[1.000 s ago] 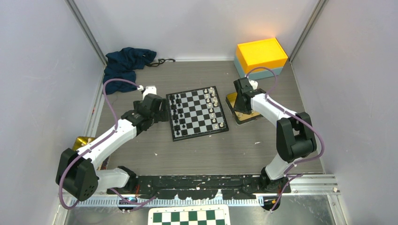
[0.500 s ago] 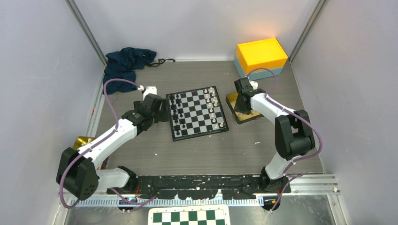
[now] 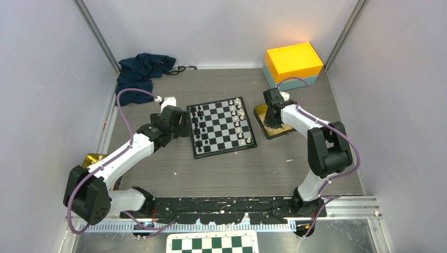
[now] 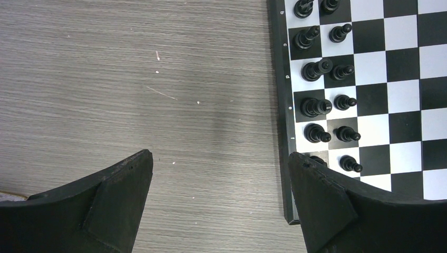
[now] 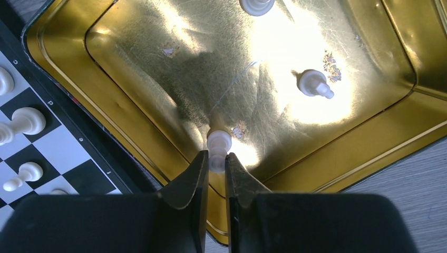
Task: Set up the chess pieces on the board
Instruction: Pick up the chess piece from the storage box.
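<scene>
Chess piece (image 5: 217, 149), cream-white, between right fingers (image 5: 191, 183), apparently pinched, in gold tin (image 5: 369, 63)

top: we look down from high behind the arm bases (image 3: 132, 200), far | left wrist: we face down, close, on the board (image 4: 406, 68) edge | right wrist: close above gold tray (image 5: 158, 95) | shared: board, all views

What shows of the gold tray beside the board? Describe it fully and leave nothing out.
The gold tray is shiny, mirror-like metal, rectangular with rounded corners, a stepped raised rim and a few scuffed spots on its floor. It lies flat on the grey wood-look table, close beside the board. Three cream-white pieces are inside: a far piece, a standing piece, and a near piece pinched by the right gripper by the near wall.
</scene>
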Controlling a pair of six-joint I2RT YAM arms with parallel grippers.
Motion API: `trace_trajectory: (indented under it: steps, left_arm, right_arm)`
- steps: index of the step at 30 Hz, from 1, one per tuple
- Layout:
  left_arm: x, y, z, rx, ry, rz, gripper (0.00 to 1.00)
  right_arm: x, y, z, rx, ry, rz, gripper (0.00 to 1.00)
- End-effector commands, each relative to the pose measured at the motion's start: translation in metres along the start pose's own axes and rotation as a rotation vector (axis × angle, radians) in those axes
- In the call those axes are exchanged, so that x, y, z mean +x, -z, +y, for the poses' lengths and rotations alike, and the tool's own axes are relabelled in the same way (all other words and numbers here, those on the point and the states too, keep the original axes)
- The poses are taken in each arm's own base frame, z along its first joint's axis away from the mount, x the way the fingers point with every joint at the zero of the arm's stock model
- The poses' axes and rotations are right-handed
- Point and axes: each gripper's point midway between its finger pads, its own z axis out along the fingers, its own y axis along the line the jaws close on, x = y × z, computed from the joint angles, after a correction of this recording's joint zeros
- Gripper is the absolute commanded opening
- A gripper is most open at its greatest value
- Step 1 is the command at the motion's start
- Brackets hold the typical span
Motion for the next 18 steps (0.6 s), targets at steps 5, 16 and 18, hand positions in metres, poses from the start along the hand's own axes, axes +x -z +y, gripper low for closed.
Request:
trace_trajectory:
  steps: [5, 16, 18]
  left_arm:
    - [-0.011, 0.001, -0.004, 0.007, 0.016, -0.036, 1.0]
    - [-0.014, 0.001, -0.006, 0.013, 0.019, -0.042, 1.0]
    - [-0.014, 0.002, -0.006, 0.015, 0.019, -0.044, 1.0]
  right_arm:
    - [-0.015, 0.007, 0.001, -0.01, -0.017, -0.048, 0.04]
    - [-0.053, 0.047, 0.002, -0.024, -0.009, -0.146, 0.02]
    - [-0.06, 0.056, 0.003, -0.031, -0.012, -0.164, 0.02]
